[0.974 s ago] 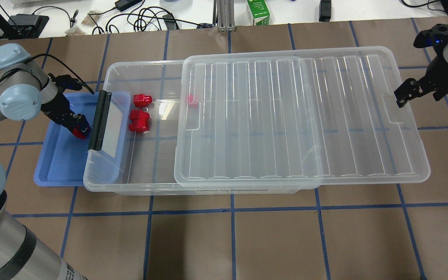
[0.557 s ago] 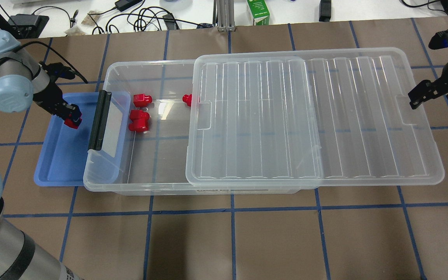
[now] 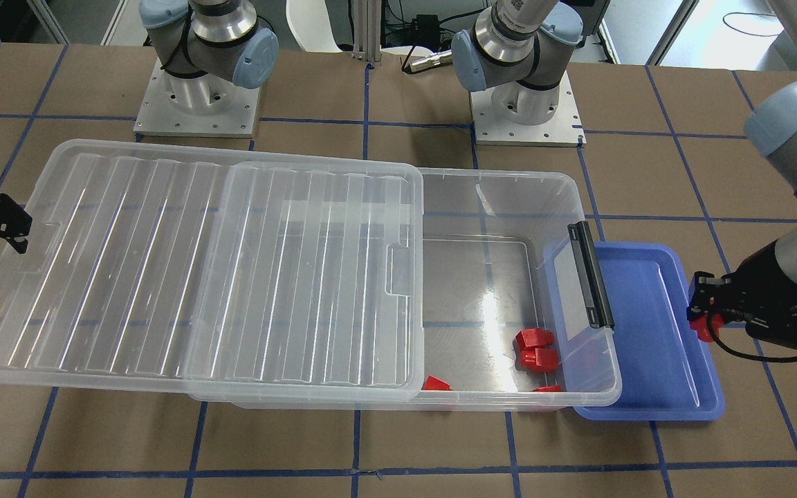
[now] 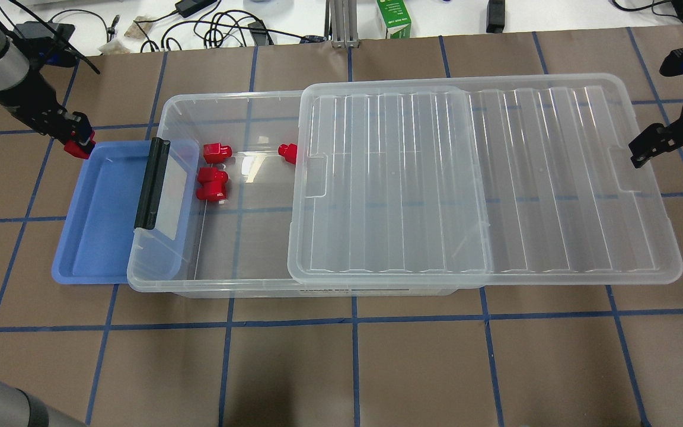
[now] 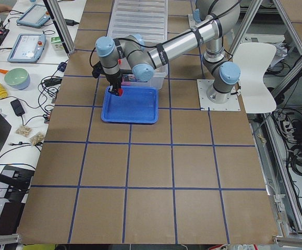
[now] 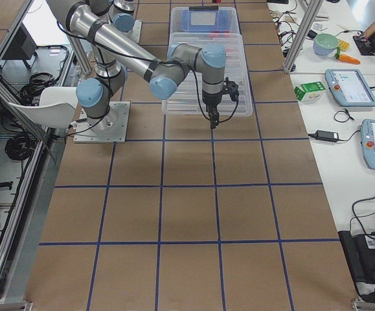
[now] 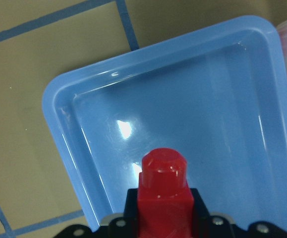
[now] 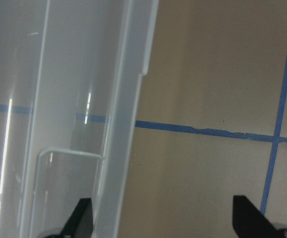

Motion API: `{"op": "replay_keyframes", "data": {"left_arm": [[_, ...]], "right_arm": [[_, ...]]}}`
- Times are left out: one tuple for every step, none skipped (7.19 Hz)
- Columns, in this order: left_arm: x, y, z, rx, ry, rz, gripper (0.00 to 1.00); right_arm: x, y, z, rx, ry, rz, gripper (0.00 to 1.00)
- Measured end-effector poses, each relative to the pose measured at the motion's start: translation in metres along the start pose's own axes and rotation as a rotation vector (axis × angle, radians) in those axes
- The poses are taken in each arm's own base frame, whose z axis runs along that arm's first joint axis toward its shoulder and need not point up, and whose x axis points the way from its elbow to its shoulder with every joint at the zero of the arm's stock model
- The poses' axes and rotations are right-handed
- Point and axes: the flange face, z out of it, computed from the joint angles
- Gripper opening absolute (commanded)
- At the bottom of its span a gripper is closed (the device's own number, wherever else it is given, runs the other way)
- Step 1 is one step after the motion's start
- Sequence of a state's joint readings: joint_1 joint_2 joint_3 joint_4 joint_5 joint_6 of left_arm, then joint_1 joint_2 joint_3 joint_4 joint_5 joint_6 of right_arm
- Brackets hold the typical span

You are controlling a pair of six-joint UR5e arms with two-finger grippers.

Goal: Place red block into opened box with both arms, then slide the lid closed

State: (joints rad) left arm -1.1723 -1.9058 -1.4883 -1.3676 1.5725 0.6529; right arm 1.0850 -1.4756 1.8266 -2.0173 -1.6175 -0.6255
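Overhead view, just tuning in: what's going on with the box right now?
The left gripper is shut on a red block, holding it over a corner of the blue tray, not yet over the box. The right gripper is open at the overhanging end of the lid. The lid is slid partway off, leaving one end of the box open, where other red blocks already lie.

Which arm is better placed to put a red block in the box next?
Left. The left gripper holds a red block by the blue tray's corner, next to the box's uncovered end. The right gripper sits open and empty at the lid's far edge.
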Motion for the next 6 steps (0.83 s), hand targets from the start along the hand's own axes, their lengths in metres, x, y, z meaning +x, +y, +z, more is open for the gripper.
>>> {"op": "replay_keyframes", "data": {"left_arm": [[0.020,0.007,-0.032,0.003,-0.003,-0.032,0.00],[0.047,0.010,-0.058,0.006,-0.006,-0.067,0.00],[0.081,0.010,-0.076,0.007,-0.009,-0.105,0.00],[0.120,0.006,-0.083,0.007,-0.010,-0.143,0.00],[0.157,0.001,-0.080,-0.003,-0.007,-0.170,0.00],[0.191,-0.004,-0.067,-0.025,-0.003,-0.182,0.00]], "right_arm": [[0.000,0.000,-0.003,0.004,0.001,0.003,1.00],[-0.002,0.001,-0.014,0.017,0.004,0.009,1.00],[-0.006,0.001,-0.034,0.029,0.002,0.016,1.00],[-0.010,0.001,-0.062,0.032,-0.013,0.028,1.00],[-0.016,0.001,-0.101,0.026,-0.032,0.042,1.00],[-0.023,0.006,-0.140,0.009,-0.047,0.054,1.00]]}}
